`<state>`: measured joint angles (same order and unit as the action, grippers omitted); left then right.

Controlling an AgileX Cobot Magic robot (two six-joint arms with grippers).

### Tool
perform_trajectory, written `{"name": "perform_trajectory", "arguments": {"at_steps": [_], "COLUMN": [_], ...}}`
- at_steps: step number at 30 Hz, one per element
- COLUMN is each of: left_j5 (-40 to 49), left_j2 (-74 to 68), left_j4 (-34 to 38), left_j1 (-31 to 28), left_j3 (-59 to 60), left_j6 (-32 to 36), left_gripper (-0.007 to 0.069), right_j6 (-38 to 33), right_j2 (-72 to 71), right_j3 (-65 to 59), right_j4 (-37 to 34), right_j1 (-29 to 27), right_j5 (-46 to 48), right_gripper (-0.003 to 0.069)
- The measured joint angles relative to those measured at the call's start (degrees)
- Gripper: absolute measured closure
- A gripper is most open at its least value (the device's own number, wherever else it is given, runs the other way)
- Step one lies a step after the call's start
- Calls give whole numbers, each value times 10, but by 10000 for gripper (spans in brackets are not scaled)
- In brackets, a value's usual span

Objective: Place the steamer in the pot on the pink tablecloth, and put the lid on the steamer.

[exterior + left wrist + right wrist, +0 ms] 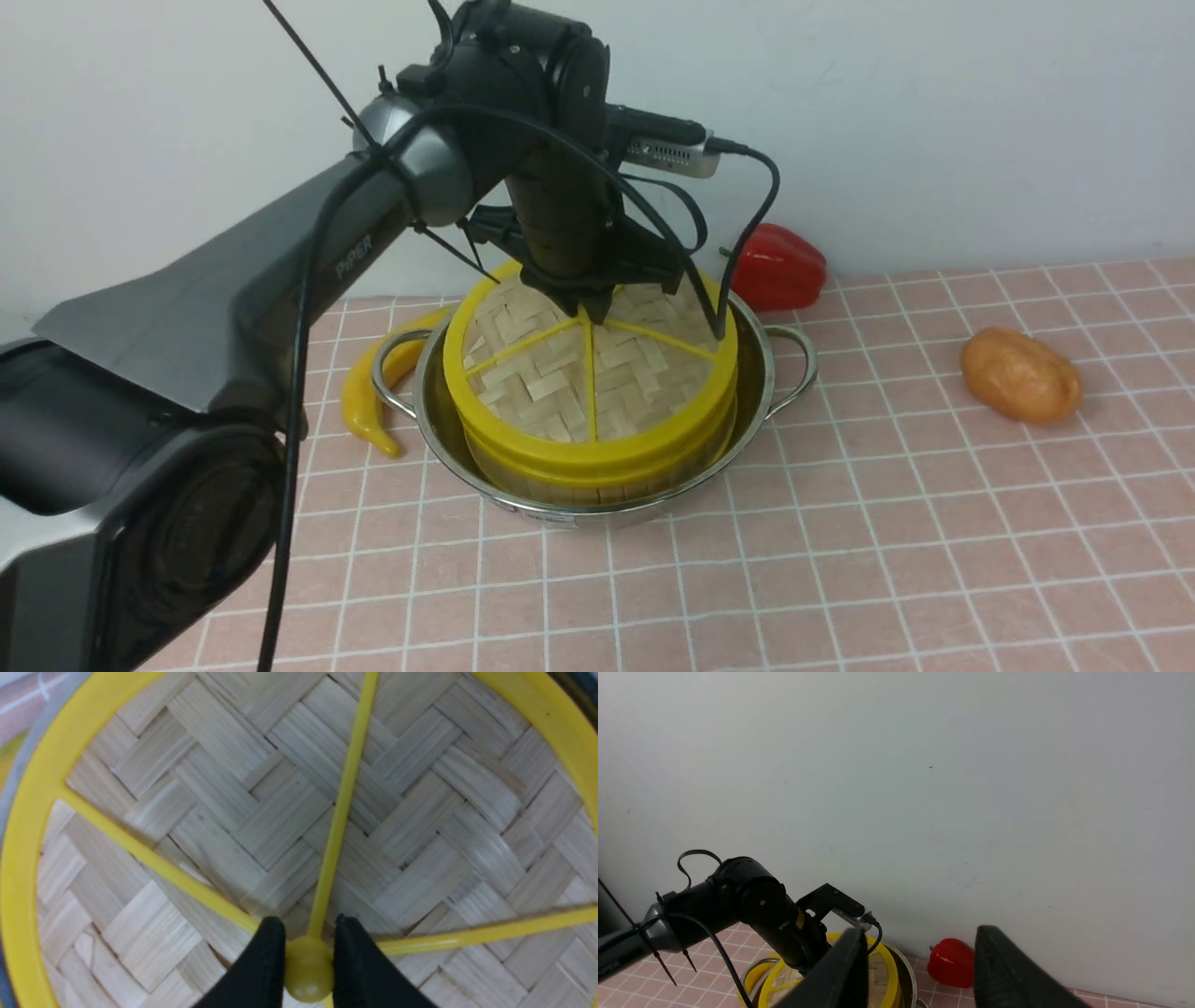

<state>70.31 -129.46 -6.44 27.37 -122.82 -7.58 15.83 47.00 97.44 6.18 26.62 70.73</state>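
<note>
The left gripper (308,926) clamped the knob (308,968) of the lid (560,373), seated on the steamer (597,476) in the pot (439,420). The right gripper (920,931) held its fingers apart, empty.

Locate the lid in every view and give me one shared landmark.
Front: lid mid-picture, on the basket in the pot, under the left pincer.
Left wrist: lid fills the picture; the pincer grips its knob.
Right wrist: a slice of lid shows behind the left arm, near the red pepper.
Shared landmark: the lid's yellow rim.
</note>
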Motion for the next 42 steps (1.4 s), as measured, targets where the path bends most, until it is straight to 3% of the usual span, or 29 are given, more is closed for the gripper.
{"name": "perform_trajectory", "arguments": {"at_steps": [22, 26, 28, 34, 38, 42], "left_j5": [0, 1, 1, 1, 1, 1], "left_j2": [-3, -5, -5, 34, 102, 186], "left_j4": [-1, -23, -47, -54, -43, -32], "left_j1": [0, 2, 2, 2, 3, 3], "left_j3": [0, -12, -36, -92, -101, -104], "left_j6": [0, 0, 0, 1, 1, 8], "left_gripper": [486, 387, 286, 92, 34, 46], "right_j6": [0, 0, 0, 0, -16, -49], "right_j2": [0, 0, 0, 0, 0, -8], "right_j3": [0, 0, 0, 0, 0, -22], "right_j4": [1, 1, 0, -1, -1, -1], "right_j1": [0, 0, 0, 0, 0, 0], "right_j5": [0, 0, 0, 0, 0, -2], "right_gripper": [335, 335, 335, 335, 335, 335]}}
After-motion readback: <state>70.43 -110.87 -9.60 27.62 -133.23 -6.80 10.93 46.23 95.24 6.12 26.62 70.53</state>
